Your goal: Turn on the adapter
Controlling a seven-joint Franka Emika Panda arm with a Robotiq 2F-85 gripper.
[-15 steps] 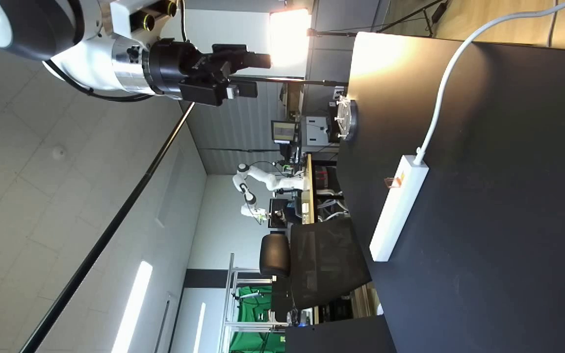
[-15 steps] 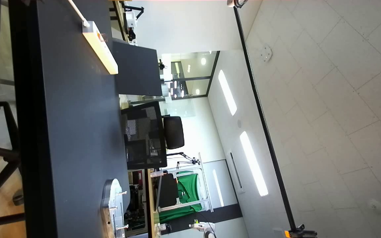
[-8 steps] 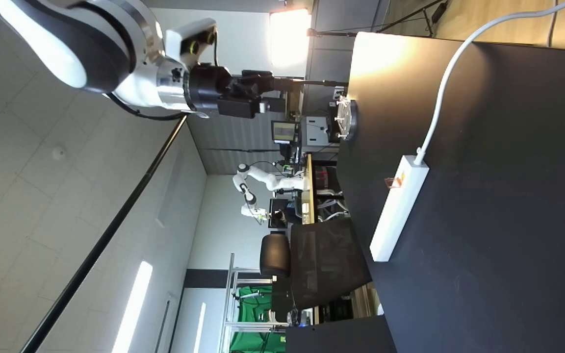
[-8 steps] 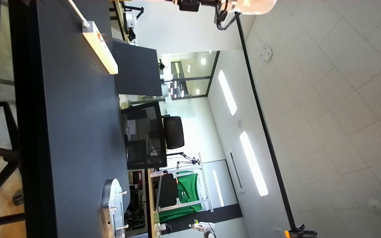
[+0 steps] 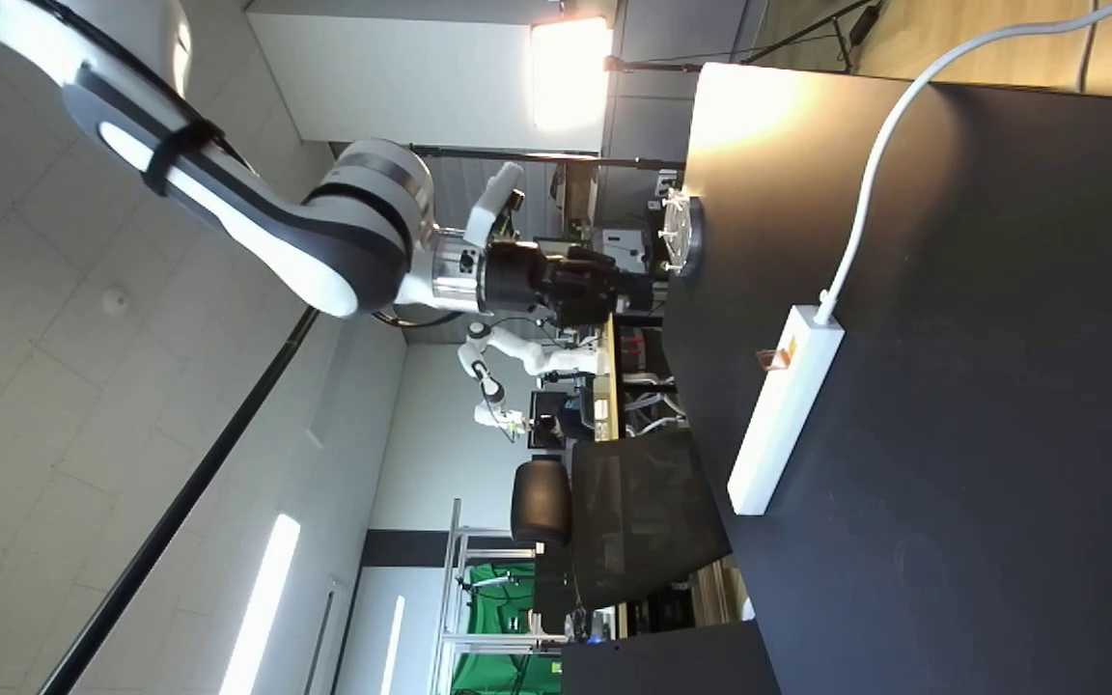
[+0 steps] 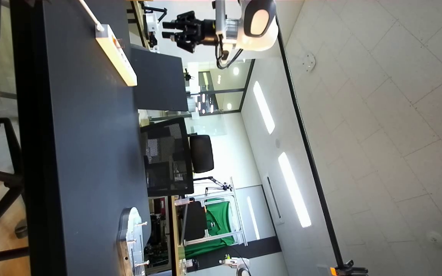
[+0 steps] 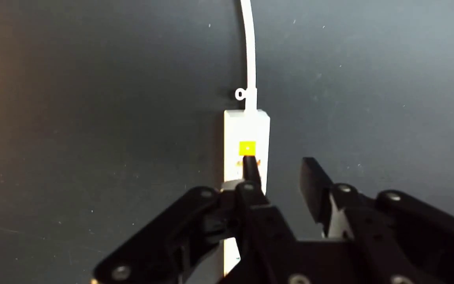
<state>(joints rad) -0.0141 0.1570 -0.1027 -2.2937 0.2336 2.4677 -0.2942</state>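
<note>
The adapter [image 5: 780, 425] is a long white power strip lying on the black table in both exterior views, its white cable [image 7: 250, 59] leaving one end. A small red-orange switch [image 5: 774, 359] stands up near that cable end. In the wrist view a yellow square [image 7: 247, 148] shows on the adapter, and a finger hides most of the orange bits beside it. My gripper [image 7: 279, 165] points down, well above the table and apart from the adapter. Its jaws are partly closed with a gap and nothing between them. The left finger [image 7: 251, 169] overlaps the strip in view; the right one lies past its side.
A round clear-topped piece with pegs [image 5: 680, 232] sits near the table's edge, also seen in an exterior view as a pegged disc [image 6: 132, 237]. The cable runs over the black table [image 5: 981, 463]. A black mesh chair [image 5: 643, 526] stands beyond the edge.
The arm has come further into both exterior views, lower and closer to the adapter. The gripper's jaws have drawn nearer each other. The adapter has not moved.
</note>
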